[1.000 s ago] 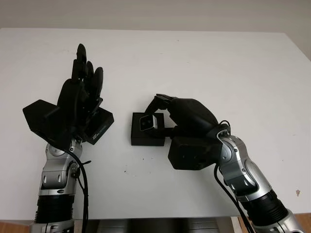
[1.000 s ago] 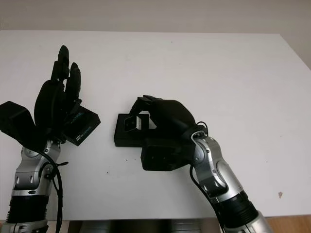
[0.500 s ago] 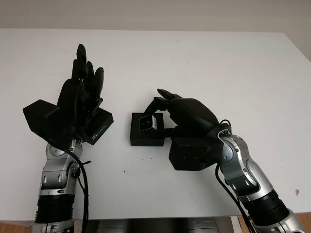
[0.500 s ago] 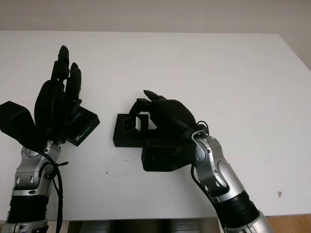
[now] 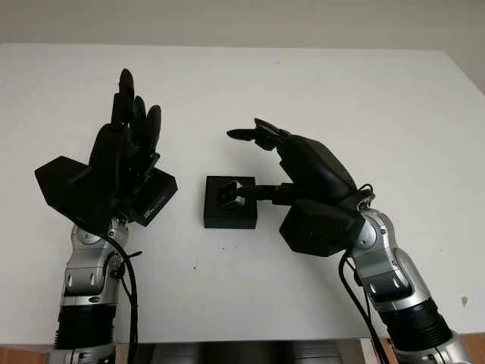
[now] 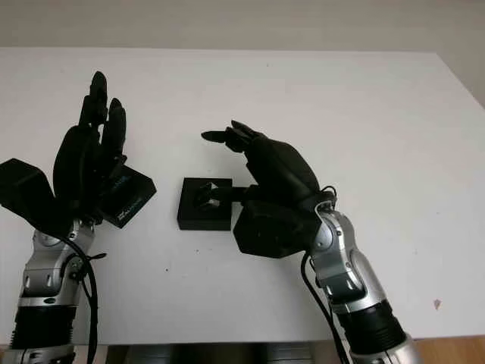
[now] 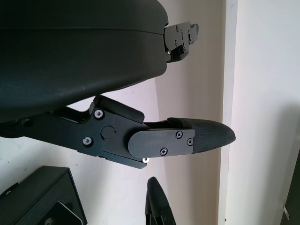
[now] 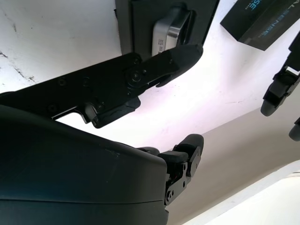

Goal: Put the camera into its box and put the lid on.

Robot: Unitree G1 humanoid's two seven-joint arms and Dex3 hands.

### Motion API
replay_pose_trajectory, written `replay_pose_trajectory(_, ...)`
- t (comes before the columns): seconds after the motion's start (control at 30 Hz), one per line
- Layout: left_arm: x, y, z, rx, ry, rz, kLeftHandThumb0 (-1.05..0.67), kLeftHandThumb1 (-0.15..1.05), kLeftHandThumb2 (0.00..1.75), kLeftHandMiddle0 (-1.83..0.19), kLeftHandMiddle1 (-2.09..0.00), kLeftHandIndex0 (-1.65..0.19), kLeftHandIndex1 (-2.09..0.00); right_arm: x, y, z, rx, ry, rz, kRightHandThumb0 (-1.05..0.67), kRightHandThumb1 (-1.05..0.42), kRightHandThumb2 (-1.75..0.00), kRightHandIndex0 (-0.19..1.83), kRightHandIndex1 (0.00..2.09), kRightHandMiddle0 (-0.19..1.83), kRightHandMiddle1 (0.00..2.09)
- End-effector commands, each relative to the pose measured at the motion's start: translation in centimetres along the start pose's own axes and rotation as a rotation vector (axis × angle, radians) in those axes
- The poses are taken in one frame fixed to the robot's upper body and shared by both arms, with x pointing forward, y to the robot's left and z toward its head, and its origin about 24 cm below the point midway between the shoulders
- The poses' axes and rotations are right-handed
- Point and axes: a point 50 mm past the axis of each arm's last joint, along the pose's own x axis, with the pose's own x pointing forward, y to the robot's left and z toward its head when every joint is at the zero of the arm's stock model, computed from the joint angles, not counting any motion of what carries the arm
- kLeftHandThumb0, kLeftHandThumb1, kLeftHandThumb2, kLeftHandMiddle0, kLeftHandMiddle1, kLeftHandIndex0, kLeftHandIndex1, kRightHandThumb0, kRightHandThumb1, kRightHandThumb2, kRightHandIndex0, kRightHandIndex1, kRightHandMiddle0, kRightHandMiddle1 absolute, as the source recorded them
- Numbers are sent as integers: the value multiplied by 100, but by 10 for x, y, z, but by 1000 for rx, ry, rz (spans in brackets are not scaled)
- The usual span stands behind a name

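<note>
The camera (image 5: 229,195) sits inside the open black box (image 5: 229,202) near the middle of the white desk (image 5: 364,114), its silver body showing in the tray. The right hand (image 5: 299,163) is just to the right of the box and above it, open and holding nothing. One of its fingers (image 5: 258,193) reaches low across the box's right edge toward the camera; whether it touches the camera cannot be told. The other two fingers point out over the desk beyond the box's far edge, apart from it. In the right wrist view the camera (image 8: 169,29) lies in the box (image 8: 140,18) just past that lower finger (image 8: 154,65).

The lid (image 5: 154,196), a flat black piece with pale lettering, lies on the desk to the left of the box, well apart from it. The left hand (image 5: 125,148) is raised above the lid with its fingers pointing toward the far side of the desk, open and gripping nothing.
</note>
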Motion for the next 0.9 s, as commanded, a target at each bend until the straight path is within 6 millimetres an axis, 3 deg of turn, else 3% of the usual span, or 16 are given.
replay_pose_trajectory(0.0, -3, 3, 1, 13, -3, 0, -74, 105, 44, 19, 0, 19, 0, 0, -3, 0, -21, -10, -3, -72, -89, -5, 29, 12, 22, 35)
replay_pose_trajectory(0.33, -4, 5, 2, 13, -2, 7, -73, 105, 43, 19, 0, 19, 0, -1, -2, 1, -35, -4, 14, -75, -88, -5, 23, 10, 20, 30)
replay_pose_trajectory(0.63, -4, 6, 2, 16, -3, 7, -74, 105, 42, 19, 0, 19, 0, -5, 7, -3, -10, 14, 60, -72, -90, -6, 30, 13, 30, 37)
replay_pose_trajectory(0.73, -4, 6, 2, 8, -3, 10, -75, 105, 42, 19, 0, 19, 0, -7, 12, -5, 4, 26, 68, -71, -91, -6, 29, 12, 30, 43)
replay_pose_trajectory(0.87, -4, 6, 2, 12, 0, 8, -75, 105, 41, 19, 0, 19, 0, -9, 20, -9, 4, 34, 55, -69, -91, -5, 34, 12, 24, 75)
